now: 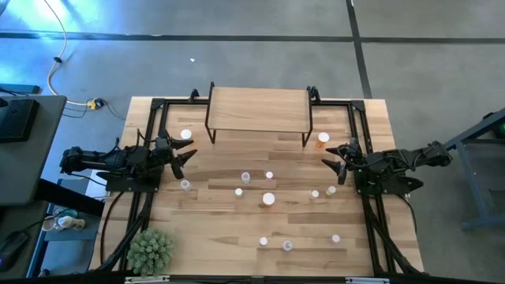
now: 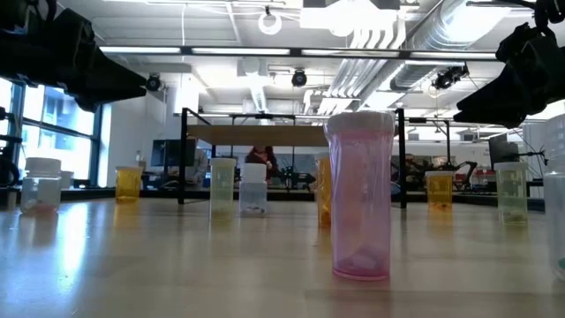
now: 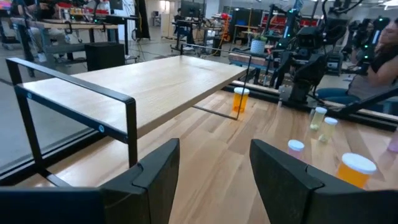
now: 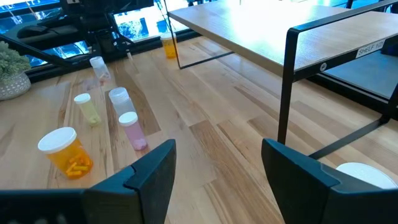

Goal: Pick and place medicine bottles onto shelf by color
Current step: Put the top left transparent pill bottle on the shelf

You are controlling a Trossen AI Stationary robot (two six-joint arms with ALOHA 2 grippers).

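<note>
I am holding both arms level over the table (image 1: 371,237), one at each end of the shelf (image 1: 259,108), with nothing picked yet. My left gripper (image 1: 187,153) is hovering off the shelf's left leg, fingers (image 3: 155,180) spread and gripping nothing; my right gripper (image 1: 331,167) is hovering off the shelf's right leg, fingers (image 4: 152,174) spread too. The shelf board is lying bare. The medicine bottles are standing scattered on the table in front of the shelf — an orange bottle (image 1: 323,139) just beside its right leg, a big white-capped bottle (image 1: 269,199) farther out in front, a pink bottle (image 4: 132,130) among the others. The risk, as I judge it: these bottles are light and narrow — a finger clipping one could be tipping it and rolling it away, and the shelf's black legs are crowding my approach.
</note>
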